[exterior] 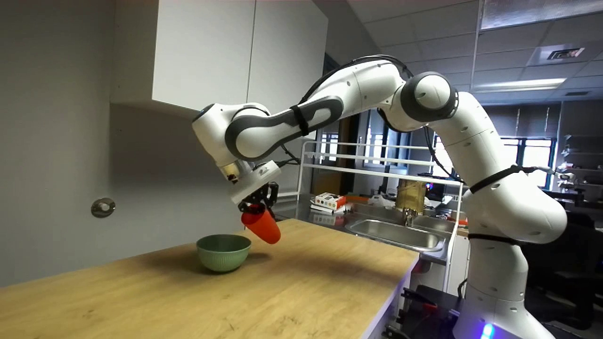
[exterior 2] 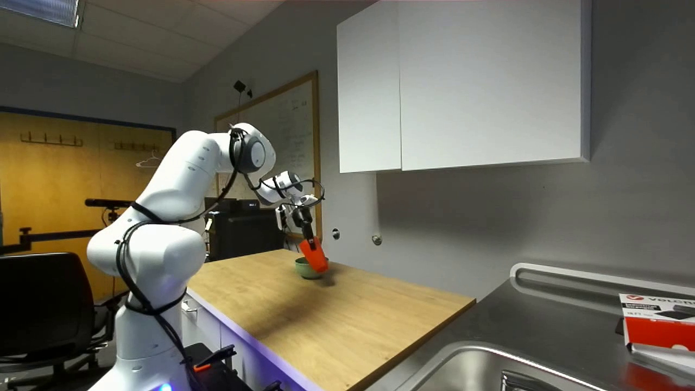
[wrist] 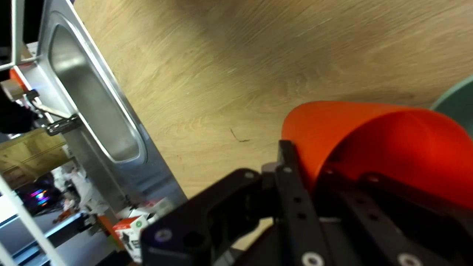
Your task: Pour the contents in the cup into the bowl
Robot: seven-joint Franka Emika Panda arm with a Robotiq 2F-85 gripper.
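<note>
The red-orange cup [exterior: 266, 228] is held in the air, tilted, with its mouth toward the upper left in that exterior view. It also shows in an exterior view [exterior 2: 315, 258] and in the wrist view [wrist: 332, 122]. My gripper [exterior: 259, 209] is shut on the cup's wall near the rim; in the wrist view [wrist: 306, 166] one finger is outside and the other inside the mouth. No contents show in the visible part of the cup. The pale green bowl [exterior: 224, 259] stands upright on the table, just below and beside the cup's mouth. Its inner bottom is hidden.
The wooden table [exterior: 306, 292] meets a wall behind the bowl. A white cupboard [exterior: 207, 52] hangs above, close to the arm. A metal sink [exterior: 400, 234], a white rack frame [exterior: 372, 167] and a red and white box [exterior: 330, 201] are beyond the table's end.
</note>
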